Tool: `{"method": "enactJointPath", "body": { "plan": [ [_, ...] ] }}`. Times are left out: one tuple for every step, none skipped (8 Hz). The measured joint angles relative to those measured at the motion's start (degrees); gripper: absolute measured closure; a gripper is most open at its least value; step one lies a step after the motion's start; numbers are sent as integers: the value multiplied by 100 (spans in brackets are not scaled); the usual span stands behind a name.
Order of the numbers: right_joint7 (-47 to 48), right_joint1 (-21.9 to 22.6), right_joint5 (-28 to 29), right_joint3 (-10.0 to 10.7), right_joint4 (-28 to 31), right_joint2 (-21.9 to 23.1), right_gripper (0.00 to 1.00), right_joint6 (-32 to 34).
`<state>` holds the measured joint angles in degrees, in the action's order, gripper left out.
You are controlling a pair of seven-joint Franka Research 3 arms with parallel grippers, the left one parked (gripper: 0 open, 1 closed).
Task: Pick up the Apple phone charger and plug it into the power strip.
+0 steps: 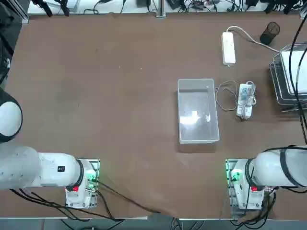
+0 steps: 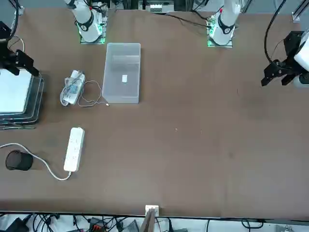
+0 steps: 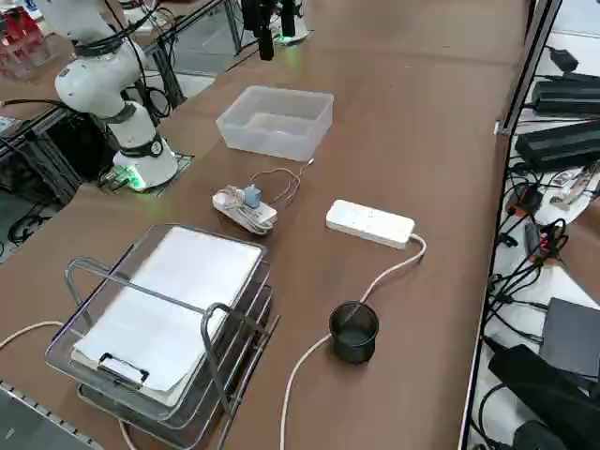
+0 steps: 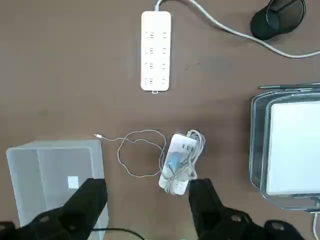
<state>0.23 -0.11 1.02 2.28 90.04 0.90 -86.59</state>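
Observation:
The power strip [image 1: 229,48] [image 2: 74,149] [image 3: 370,223] [image 4: 156,51] is a long white bar lying flat, its thick cord curving off one end. The Apple phone charger's thin white cable [image 4: 141,151] [image 1: 223,96] [image 2: 89,96] loops on the table between a clear bin and a shorter white strip [image 4: 179,162] [image 1: 245,99] [image 3: 246,208]. It runs into that strip's cord bundle, where I cannot single out the cube. My right gripper [image 4: 147,210] [image 2: 19,62] hangs high above the bundle, open and holding nothing.
A clear plastic bin [image 1: 195,80] [image 2: 123,46] [image 3: 277,98] [image 4: 50,147] holds a small white patch. A wire tray with white paper [image 1: 280,84] [image 3: 225,319] [image 4: 257,145] stands at the table's right edge. A black mesh cup [image 1: 270,32] [image 3: 353,331] [image 4: 277,17] sits beside the strip's cord.

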Motion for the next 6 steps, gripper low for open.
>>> {"method": "enactJointPath", "body": {
  "plan": [
    [0, 1, 0, -1, 0, 0, 0, 0],
    [0, 5, 0, -7, -6, 1, 0, 0],
    [30, 19, 1, -17, -22, 2, 0, 0],
    [153, 79, -1, -37, -13, -2, 0, 7],
    [277, 213, -91, -57, 59, -19, 0, 15],
    [365, 378, -246, -74, 233, -38, 0, 4]
  ]
}}
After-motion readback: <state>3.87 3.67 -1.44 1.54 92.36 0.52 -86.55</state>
